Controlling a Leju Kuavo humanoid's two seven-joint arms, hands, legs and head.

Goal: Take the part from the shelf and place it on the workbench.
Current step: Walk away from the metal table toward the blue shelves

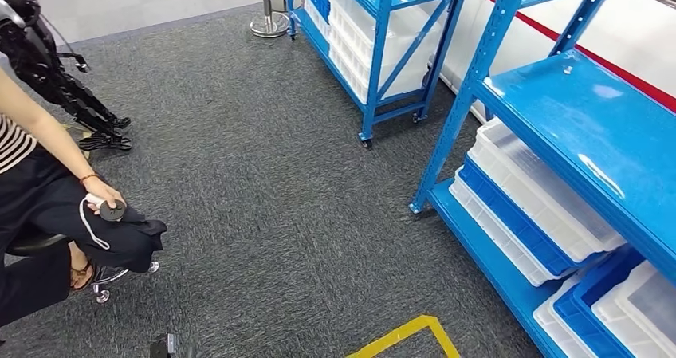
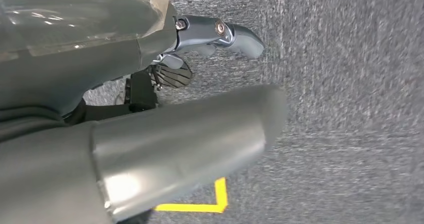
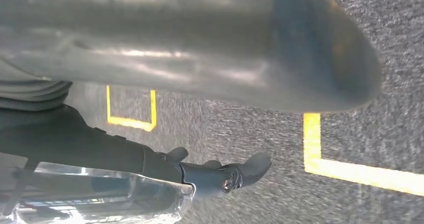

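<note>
Both hands hung over the carpet (image 1: 263,214) holding nothing: left hand (image 2: 200,54) loosely spread, right hand (image 3: 220,171) likewise, near blue shelves (image 1: 574,135).

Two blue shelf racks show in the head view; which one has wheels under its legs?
The far rack, near the silver post: a wheel shows under its front leg. The near rack on the right stands on a plain foot.

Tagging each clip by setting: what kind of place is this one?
Probably a workshop or storeroom test area: blue metal shelves holding white and blue plastic bins, grey carpet with yellow tape marks, and a seated person holding a controller.
</note>
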